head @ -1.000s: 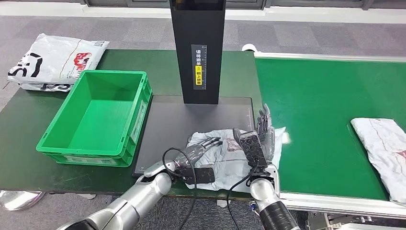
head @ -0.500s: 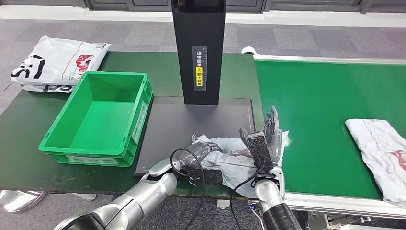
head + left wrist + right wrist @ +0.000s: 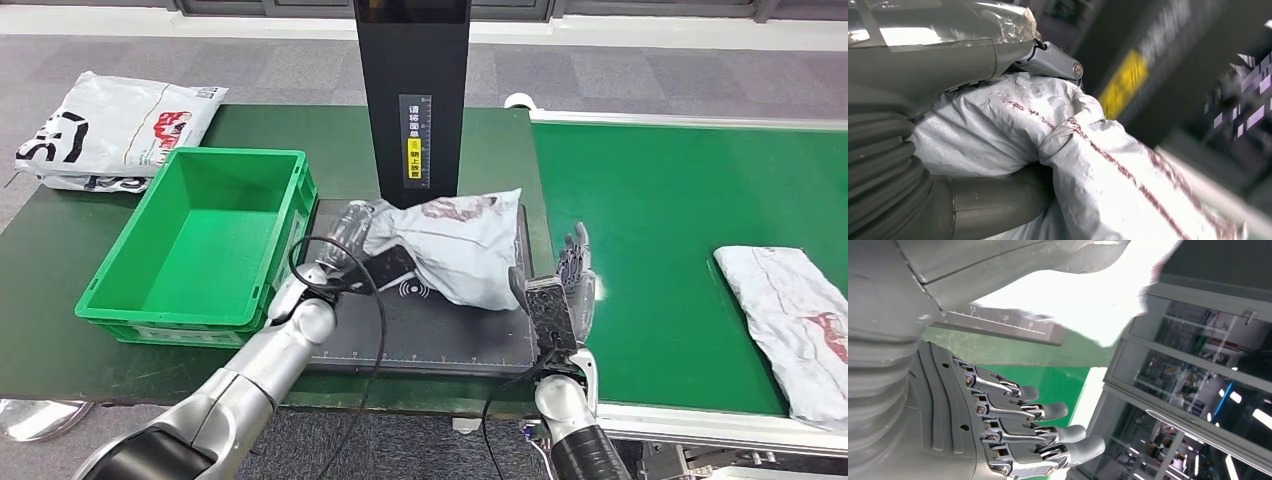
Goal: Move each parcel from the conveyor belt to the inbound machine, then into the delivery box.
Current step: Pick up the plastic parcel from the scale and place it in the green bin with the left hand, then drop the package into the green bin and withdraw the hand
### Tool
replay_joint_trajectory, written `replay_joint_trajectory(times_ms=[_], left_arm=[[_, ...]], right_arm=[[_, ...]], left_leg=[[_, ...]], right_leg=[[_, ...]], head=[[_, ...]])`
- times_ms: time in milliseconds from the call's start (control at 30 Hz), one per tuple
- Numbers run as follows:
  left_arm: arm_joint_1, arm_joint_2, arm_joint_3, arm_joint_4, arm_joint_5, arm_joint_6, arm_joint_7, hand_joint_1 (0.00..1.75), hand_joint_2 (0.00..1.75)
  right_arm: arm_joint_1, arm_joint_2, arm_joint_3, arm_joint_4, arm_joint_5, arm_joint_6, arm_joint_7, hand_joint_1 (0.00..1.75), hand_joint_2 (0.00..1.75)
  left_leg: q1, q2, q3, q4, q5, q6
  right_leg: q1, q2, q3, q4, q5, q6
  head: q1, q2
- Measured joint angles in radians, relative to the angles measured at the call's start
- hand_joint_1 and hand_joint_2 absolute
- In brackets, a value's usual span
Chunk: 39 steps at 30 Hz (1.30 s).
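**One parcel at the scanner, one waiting on the belt**

One grey parcel (image 3: 455,245) is held over the inbound machine (image 3: 415,105), low against the foot of its black column and above the dark scan plate (image 3: 440,335) in front of it. The left hand (image 3: 345,235) grips the parcel's end on the side away from the conveyor belt (image 3: 680,210); the left wrist view shows the thumb and fingers wrapped round crumpled bag material. The right hand (image 3: 572,285) holds nothing, fingers straight and apart, upright just beside the plate's belt-side edge.

This looks like the middle step: the parcel has reached the machine but not the delivery box (image 3: 205,235), which stands open just beside the plate, on the side opposite the belt. The next move would likely carry the parcel sideways over the box's near wall and release it inside; the bag is limp, so its trailing end could catch on the rim.

A second parcel (image 3: 785,320) lies on the belt, well apart from the machine. A stack of bagged parcels (image 3: 110,125) rests beyond the box.
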Motion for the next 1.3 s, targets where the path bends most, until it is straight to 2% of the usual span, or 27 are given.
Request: replay_joint_trajectory(times_ms=[233,400,600,800,867,1000,1300], left_arm=[[-0.040,0.055,0.089,-0.100,-0.012,0.026,0.047,1.75,1.75],[-0.064,0.104,0.137,-0.092,-0.090,0.166,0.095,1.75,1.75],[-0.090,0.180,0.228,-0.051,-0.131,0.258,0.118,1.75,1.75],[-0.073,0.280,0.359,-0.004,-0.423,0.302,0.262,1.75,1.75],[-0.062,0.301,0.398,0.011,-0.465,0.302,0.280,1.75,1.75],[-0.052,0.321,0.432,0.029,-0.485,0.302,0.289,1.75,1.75],[-0.051,0.332,0.450,0.050,-0.513,0.305,0.311,1.75,1.75]], right_arm=[[-0.005,0.000,-0.008,0.000,-0.011,-0.013,-0.007,0.00,1.75],[-0.002,0.000,-0.023,-0.008,-0.020,-0.022,-0.008,0.00,1.75],[0.007,-0.002,-0.039,-0.026,-0.018,-0.027,-0.006,0.00,1.75],[0.025,-0.010,-0.057,-0.045,-0.018,-0.032,-0.002,0.00,1.75],[0.029,-0.011,-0.063,-0.050,-0.017,-0.032,-0.001,0.00,1.75],[0.031,-0.013,-0.066,-0.055,-0.015,-0.032,-0.001,0.00,1.75],[0.032,-0.013,-0.069,-0.059,-0.012,-0.032,-0.001,0.00,1.75]], left_leg=[[0.000,-0.001,-0.001,0.000,0.000,0.000],[0.000,0.002,-0.001,0.000,0.000,0.000],[0.001,0.004,-0.001,0.000,0.000,-0.001],[0.002,0.009,-0.001,-0.001,-0.001,-0.002],[0.002,0.009,-0.001,-0.001,-0.001,-0.002],[0.002,0.008,-0.002,0.000,-0.001,-0.002],[0.001,0.008,-0.002,0.000,-0.001,-0.002]], right_leg=[[0.000,0.000,-0.001,0.000,0.000,0.000],[0.000,0.002,-0.002,0.000,0.000,0.000],[0.001,0.004,-0.003,0.000,0.001,-0.001],[0.001,0.010,-0.005,0.001,0.001,-0.002],[0.001,0.010,-0.006,0.001,0.001,-0.002],[0.001,0.009,-0.005,0.001,0.000,-0.002],[0.001,0.009,-0.005,0.001,0.000,-0.002]], head=[[0.000,0.000],[0.000,0.000],[0.000,0.000],[0.000,0.000],[0.000,0.000],[0.000,0.000],[0.000,0.000]])
